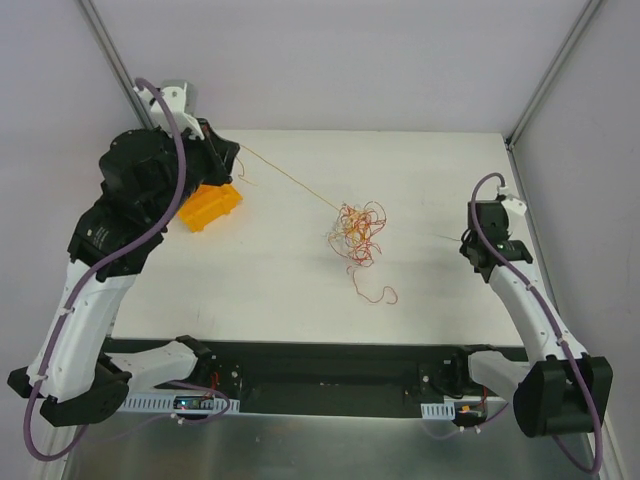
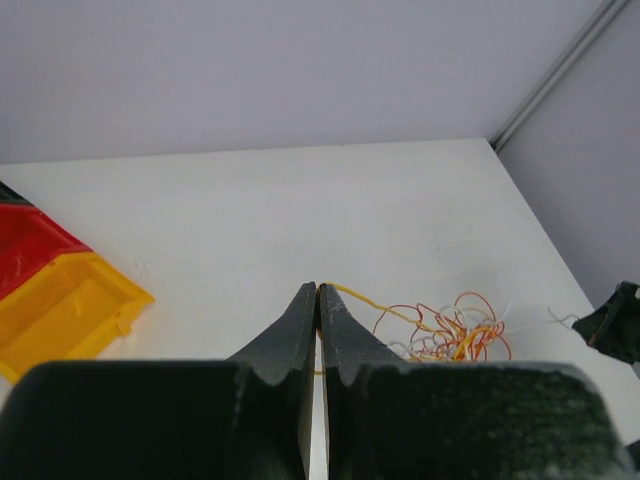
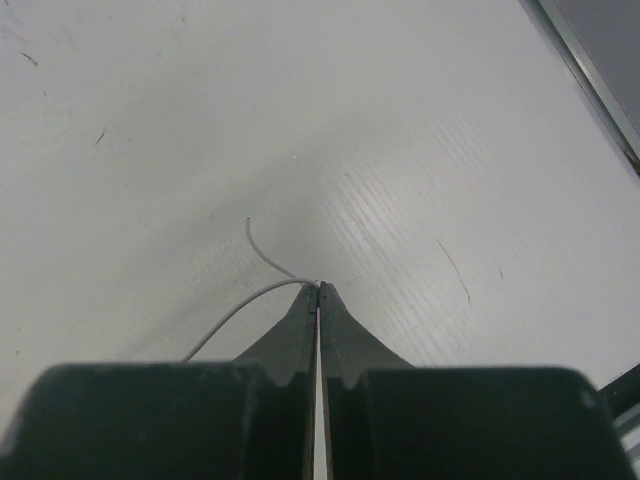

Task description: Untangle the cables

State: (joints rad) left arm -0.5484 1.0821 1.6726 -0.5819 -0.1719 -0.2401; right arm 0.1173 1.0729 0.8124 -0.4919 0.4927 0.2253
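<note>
One messy knot of hair-thin orange, red, yellow and white cables is sitting on the white table, a bit right of centre. There are two arms and two claws, and both claws are clenched.

The left claw is out at about 10 o'clock from the knot. It's pinching one yellow strand right at its tips, and that strand runs taut and straight back into the knot.

The right claw, roughly 3 o'clock from the knot, is pinched on one thin white strand. A short free end curls off past the tips. From above, that white one is too faint for me to follow back to the knot.

One loose red strand trails out of the knot toward 5 o'clock and lies flat on the table.

Over at 9 o'clock, tucked by the left arm, there's a yellow-orange plastic bin. The left wrist view shows a red plastic bin right against it. So that's two bins I can count.
</note>
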